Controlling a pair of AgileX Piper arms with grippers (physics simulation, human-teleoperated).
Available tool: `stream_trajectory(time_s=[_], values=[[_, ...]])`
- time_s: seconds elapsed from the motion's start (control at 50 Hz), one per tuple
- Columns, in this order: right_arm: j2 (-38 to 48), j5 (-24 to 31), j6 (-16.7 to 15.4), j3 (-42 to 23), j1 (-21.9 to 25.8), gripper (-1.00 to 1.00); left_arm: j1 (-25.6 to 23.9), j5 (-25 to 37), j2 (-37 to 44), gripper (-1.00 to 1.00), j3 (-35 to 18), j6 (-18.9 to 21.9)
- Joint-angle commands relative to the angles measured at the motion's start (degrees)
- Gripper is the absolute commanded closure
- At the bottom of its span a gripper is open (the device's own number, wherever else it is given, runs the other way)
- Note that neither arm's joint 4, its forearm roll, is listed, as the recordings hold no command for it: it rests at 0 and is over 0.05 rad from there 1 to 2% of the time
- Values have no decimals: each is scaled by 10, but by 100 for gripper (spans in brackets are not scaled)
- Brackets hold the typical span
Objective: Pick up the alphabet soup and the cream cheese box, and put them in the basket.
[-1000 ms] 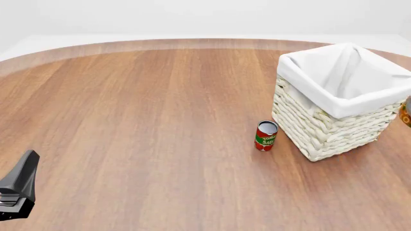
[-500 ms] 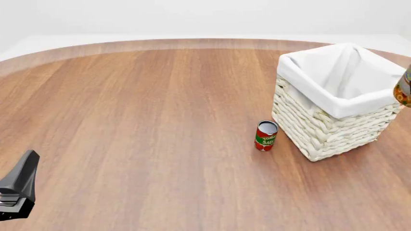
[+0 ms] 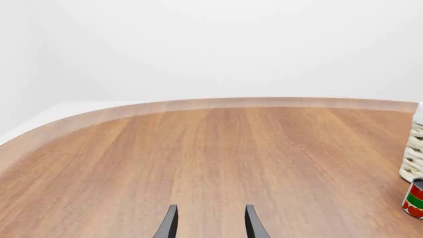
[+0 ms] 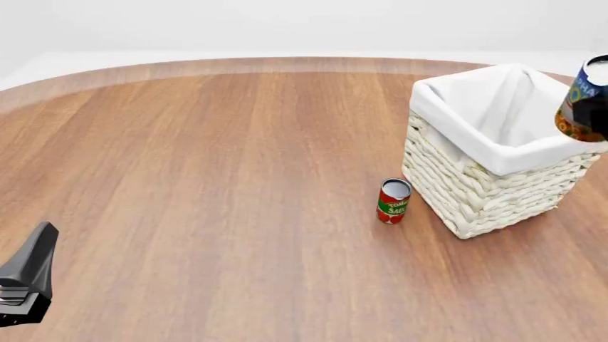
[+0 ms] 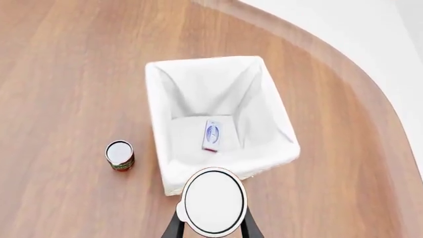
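The alphabet soup (image 4: 585,100), a can with a blue label and yellow-orange lower band, hangs in the air at the front view's right edge, over the near right rim of the basket (image 4: 485,192). My right gripper (image 5: 211,225) is shut on it; the right wrist view shows its silver-white top (image 5: 213,200) between the fingers, above the basket's rim (image 5: 153,104). The cream cheese box (image 5: 212,135) lies flat on the basket's white lining. My left gripper (image 3: 210,227) is open and empty, low over the table at the near left (image 4: 27,278).
A small red and green can (image 4: 392,201) stands upright on the wooden table just left of the basket; it also shows in the right wrist view (image 5: 120,155) and the left wrist view (image 3: 415,199). The table's curved far edge (image 4: 285,63) runs behind.
The soup can has risen and moved left into view, from the basket's right side up over its rim. The left arm has not moved.
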Motion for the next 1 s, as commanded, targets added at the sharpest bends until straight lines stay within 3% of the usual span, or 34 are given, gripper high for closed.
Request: stream_trajectory(time_s=[0.02,1.0], values=[[43,-32,9,-15,2,100,0,0,0,-100,0,0],[194,-119,8,-49,5,100,0,0,0,-100,0,0]])
